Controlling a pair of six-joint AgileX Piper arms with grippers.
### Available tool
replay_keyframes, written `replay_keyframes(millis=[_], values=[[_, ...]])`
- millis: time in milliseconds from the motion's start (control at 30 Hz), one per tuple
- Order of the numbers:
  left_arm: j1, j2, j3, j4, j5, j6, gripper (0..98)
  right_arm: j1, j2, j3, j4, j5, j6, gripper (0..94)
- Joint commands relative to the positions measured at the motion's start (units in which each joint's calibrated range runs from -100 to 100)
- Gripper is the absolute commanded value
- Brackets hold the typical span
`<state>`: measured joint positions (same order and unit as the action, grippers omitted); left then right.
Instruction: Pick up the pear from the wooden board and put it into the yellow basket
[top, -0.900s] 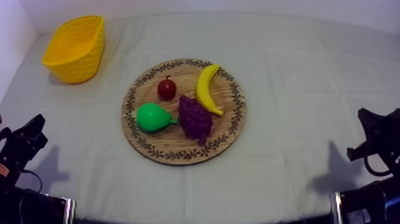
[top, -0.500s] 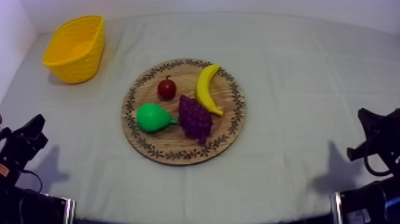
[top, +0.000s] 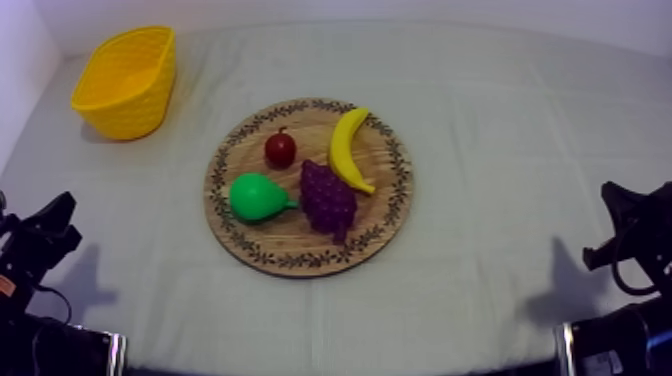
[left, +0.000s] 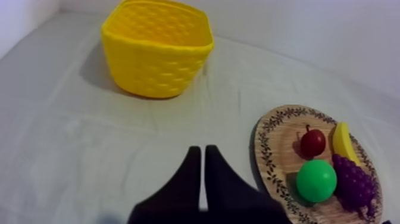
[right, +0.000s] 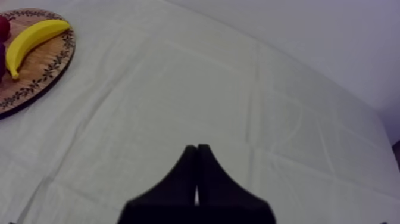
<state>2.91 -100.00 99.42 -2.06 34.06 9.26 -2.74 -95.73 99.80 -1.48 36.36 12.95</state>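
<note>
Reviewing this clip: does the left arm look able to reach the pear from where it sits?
Probably yes. The pear lies on the left side of the board, with bare cloth between it and the left pincer, which is shut. The grapes crowd its far side only.

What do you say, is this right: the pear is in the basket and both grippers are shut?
No. The pear lies on the board, not in the basket, as the top view shows. The left gripper and right gripper are indeed shut.
</note>
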Motion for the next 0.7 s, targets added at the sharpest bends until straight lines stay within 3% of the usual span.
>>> replay_keyframes(millis=[0,433,667], values=[[0.02,0.00,0.02,-0.02,0.06,0.55,0.0,-0.02,-0.03,-0.02,-0.01,0.02,0.03,0.4],[3.16,0.69,-0.70,0.30,0.06,-2.82,0.0,-0.02,-0.03,-0.02,-0.01,0.02,0.01,0.4],[5.24,9.59,-3.86,0.43,0.06,-4.66,0.0,-0.02,-0.03,-0.02,-0.01,0.02,0.03,0.4]])
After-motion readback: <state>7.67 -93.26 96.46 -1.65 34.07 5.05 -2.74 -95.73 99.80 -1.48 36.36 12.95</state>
